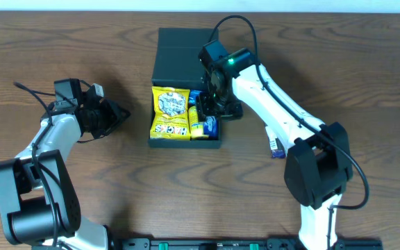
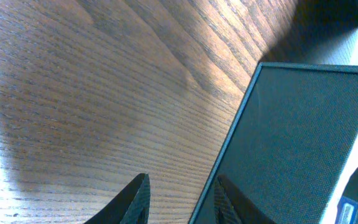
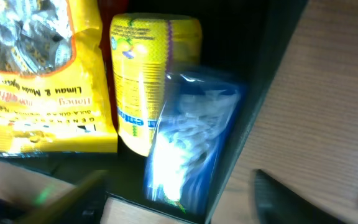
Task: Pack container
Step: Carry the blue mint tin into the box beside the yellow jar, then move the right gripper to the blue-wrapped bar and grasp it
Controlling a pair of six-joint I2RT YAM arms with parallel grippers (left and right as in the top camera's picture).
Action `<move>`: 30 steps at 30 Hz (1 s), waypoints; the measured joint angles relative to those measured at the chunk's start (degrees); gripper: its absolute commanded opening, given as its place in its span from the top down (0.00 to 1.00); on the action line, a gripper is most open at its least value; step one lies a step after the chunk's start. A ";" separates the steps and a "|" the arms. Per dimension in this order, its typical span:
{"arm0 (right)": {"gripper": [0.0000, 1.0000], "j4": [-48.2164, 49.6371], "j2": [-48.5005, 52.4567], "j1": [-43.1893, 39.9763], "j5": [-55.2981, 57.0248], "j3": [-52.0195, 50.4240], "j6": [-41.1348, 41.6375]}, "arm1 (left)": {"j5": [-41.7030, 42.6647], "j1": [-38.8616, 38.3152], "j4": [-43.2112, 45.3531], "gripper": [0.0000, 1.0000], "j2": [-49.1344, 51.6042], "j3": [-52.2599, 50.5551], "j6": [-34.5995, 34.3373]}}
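Note:
The container (image 1: 186,52), a dark box with its flap lid open at the back, sits mid-table. Inside lie a big yellow snack bag (image 1: 170,111), a yellow packet (image 1: 195,119) and a blue packet (image 1: 210,126). My right gripper (image 1: 217,105) hovers over the box's right side. In the right wrist view its jaws (image 3: 182,202) are open wide and blurred, with the blue packet (image 3: 191,137) lying loose below them, beside the yellow packet (image 3: 145,74) and the snack bag (image 3: 36,74). My left gripper (image 1: 121,114) rests left of the box, open (image 2: 182,180) and empty, facing the container wall (image 2: 297,137).
A small white and purple packet (image 1: 275,146) lies on the wooden table to the right of the box, next to the right arm. The container's right wall (image 3: 260,93) stands close to the right finger (image 3: 291,199).

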 measured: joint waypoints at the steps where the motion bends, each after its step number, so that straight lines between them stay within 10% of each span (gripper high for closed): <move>1: 0.17 0.07 0.00 0.00 0.07 0.00 0.02 | 0.00 0.00 0.00 0.65 0.00 0.00 -0.02; 18: 0.21 -2.69 0.00 -0.72 3.76 4.46 -0.37 | -0.02 0.00 -0.04 0.65 0.00 0.00 1.44; 30: 0.37 -10.60 0.00 -15.96 16.55 8.41 -4.07 | -0.26 0.00 -0.07 0.65 0.00 0.00 2.56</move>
